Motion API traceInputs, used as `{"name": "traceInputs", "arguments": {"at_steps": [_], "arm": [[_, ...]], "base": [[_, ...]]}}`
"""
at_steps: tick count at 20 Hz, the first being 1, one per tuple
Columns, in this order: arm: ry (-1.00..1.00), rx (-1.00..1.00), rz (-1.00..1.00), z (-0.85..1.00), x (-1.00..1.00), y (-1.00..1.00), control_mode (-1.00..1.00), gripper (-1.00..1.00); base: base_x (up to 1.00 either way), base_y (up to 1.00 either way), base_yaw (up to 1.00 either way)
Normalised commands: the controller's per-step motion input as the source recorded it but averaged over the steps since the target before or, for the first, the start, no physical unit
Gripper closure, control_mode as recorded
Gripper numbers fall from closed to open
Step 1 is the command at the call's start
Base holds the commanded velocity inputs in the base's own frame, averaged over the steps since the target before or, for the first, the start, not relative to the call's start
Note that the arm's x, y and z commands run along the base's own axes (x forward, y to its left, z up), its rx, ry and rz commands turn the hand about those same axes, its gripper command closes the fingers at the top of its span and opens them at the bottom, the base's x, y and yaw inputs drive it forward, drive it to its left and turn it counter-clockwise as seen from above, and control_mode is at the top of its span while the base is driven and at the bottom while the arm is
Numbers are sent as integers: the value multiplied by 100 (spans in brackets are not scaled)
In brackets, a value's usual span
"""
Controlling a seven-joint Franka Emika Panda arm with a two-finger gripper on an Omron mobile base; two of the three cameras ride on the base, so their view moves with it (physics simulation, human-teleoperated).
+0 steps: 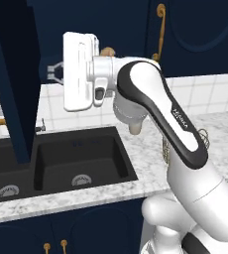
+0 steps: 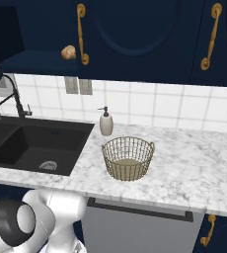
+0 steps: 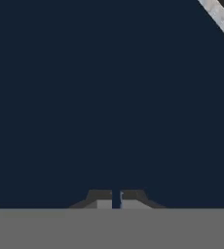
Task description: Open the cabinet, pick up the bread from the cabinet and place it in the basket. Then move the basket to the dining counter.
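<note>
Cabinet (image 2: 130,34) comes first: dark navy, mounted on the wall above the sink, arched panels and long brass handles (image 2: 81,34). Its left door (image 1: 14,79) already stands swung out, edge-on in the left base view, so the shelf behind is open to reach. The doors look stiff and hinged; the handles are the only sensible place to pull.

Counter (image 2: 194,168) is white-grey marble, hard, flat and probably slick, so anything set on it could slide if nudged. A black sink (image 2: 36,143) is let into it at the left, with a dark tap (image 2: 7,96) behind, and pale tiles back the wall. A cream soap dispenser (image 2: 106,123) stands just behind the basket.

Basket (image 2: 128,158) sits upright on the counter to the right of the sink, apart from the dispenser. It is wire mesh, likely light and a little springy, tapering to the base; I judge the rim or the thin handle the best hold, since the mesh wall may flex.

Bread (image 2: 68,52) lies well back on the open shelf, just left of a brass handle. It is small, round and golden-brown, likely light and soft, so a gentle pinch across its middle should do; squeezing hard would crush it.

Gripper (image 3: 113,199) faces a plain navy surface, jaws pressed nearly together with only a slit between, holding nothing.
</note>
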Motion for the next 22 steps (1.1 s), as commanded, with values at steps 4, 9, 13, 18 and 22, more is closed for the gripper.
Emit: {"name": "traceInputs", "arguments": {"at_steps": [4,9,13,18,22], "arm": [[-40,-20,0,8,-25,-100,-100,100],[-43,-25,0,0,0,-92,-100,100],[-60,-27,0,0,-1,-89,-100,100],[-61,-37,0,-6,0,-75,-100,100],[-61,-45,-6,-5,3,-46,-100,100]], "base": [[0,0,0],[0,0,0],[0,0,0],[0,0,0],[0,0,0]]}}
